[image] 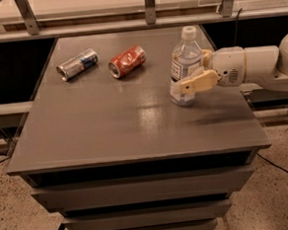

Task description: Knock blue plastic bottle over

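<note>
The blue plastic bottle (184, 67), clear with a white cap and a white-blue label, stands upright near the right edge of the grey table (134, 122). My gripper (194, 73) reaches in from the right and is open. Its near yellowish finger (199, 82) lies across the front of the bottle's lower half, touching or almost touching it. The far finger (207, 57) shows just behind the bottle's right side. The bottle stands between the two fingers.
A silver-blue can (77, 64) and a crushed red-orange can (127, 61) lie on their sides at the back left of the table. A metal rail with posts (149, 7) runs behind the table. The table's right edge is close to the bottle.
</note>
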You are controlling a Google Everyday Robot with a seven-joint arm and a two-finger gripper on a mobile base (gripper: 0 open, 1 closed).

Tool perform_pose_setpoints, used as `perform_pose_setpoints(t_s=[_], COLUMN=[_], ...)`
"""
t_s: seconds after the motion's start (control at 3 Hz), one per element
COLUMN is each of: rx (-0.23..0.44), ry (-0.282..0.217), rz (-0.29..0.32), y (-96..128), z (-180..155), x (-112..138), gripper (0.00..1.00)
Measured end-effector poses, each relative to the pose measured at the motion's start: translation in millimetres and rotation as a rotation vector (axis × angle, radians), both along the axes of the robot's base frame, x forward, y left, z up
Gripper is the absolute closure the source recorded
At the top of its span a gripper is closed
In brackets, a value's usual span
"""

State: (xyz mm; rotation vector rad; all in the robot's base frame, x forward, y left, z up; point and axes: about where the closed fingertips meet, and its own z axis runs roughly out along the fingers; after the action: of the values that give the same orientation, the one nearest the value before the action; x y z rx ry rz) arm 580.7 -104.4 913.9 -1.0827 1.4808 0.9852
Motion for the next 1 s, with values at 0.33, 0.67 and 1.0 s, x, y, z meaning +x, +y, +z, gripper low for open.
perform_pose_setpoints(t_s=[0.33, 0.67, 1.0], rx=[0.021, -0.033, -0.143], ry=[-0.022, -0.054, -0.088], rz=[0.012, 0.011, -0.016], y=[-1, -5, -20], z=[1, 10, 31], x=[0, -3, -11], gripper=[0.42, 0.64, 0.88])
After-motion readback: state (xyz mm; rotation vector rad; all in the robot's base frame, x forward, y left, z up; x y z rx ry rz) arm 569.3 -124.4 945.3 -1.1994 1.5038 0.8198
